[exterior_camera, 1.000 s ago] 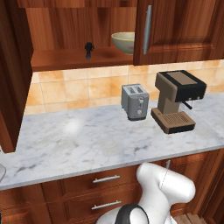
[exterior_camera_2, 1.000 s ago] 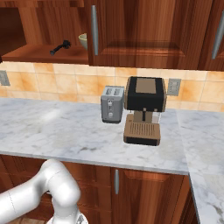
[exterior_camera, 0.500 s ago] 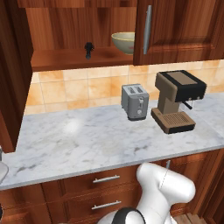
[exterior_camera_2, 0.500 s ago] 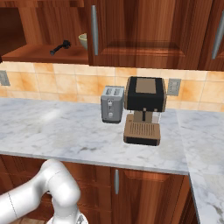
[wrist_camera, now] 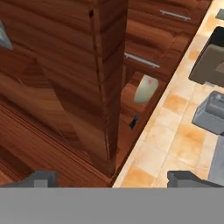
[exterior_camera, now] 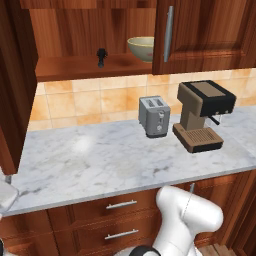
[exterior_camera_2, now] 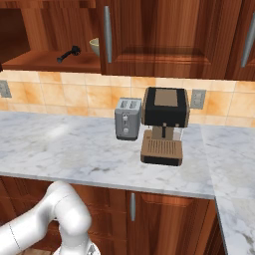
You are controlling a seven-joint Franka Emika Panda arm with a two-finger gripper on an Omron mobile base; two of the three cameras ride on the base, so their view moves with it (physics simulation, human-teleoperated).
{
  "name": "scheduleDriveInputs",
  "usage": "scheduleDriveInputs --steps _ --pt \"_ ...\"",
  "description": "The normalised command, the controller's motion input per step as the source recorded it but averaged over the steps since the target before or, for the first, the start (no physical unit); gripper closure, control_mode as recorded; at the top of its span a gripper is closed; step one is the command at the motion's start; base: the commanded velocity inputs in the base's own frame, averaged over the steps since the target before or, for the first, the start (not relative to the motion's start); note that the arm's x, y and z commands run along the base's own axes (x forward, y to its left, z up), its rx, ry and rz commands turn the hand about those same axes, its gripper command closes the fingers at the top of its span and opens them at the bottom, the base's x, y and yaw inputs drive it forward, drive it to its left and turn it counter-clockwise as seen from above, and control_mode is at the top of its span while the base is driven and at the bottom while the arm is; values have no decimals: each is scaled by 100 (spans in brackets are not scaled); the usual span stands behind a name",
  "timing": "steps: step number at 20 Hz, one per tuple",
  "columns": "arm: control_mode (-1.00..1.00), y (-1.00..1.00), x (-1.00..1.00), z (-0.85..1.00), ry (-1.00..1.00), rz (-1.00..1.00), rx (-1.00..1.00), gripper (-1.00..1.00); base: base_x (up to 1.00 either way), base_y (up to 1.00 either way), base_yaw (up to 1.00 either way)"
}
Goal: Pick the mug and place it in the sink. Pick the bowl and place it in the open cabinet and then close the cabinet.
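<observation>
The yellow-tan bowl (exterior_camera: 141, 47) sits on the shelf of the open upper cabinet (exterior_camera: 75, 67), at its right end and partly behind the shut right door (exterior_camera: 210, 30). From the right base view only a sliver of the bowl (exterior_camera_2: 94, 46) shows beside the door's handle. In the hand view the bowl (wrist_camera: 145, 87) lies past the edge of the cabinet's swung-out door (wrist_camera: 107, 87). My gripper (wrist_camera: 114, 179) is open, its fingertips wide apart with nothing between them, and it faces that door from a short way off. The mug and the sink are out of view.
A small black item (exterior_camera: 101, 56) stands on the shelf left of the bowl. On the marble counter (exterior_camera: 100, 160) are a silver toaster (exterior_camera: 154, 116) and a coffee machine (exterior_camera: 202, 115). Drawers with horizontal handles (exterior_camera: 120, 205) run below the counter.
</observation>
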Motion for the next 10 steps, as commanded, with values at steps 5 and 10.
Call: scheduleDriveInputs --steps 5,10 --pt "-100 0 0 -9 -9 -17 39 -100 0 0 0" --pt "-100 0 0 -21 0 -3 71 -100 0 0 0"
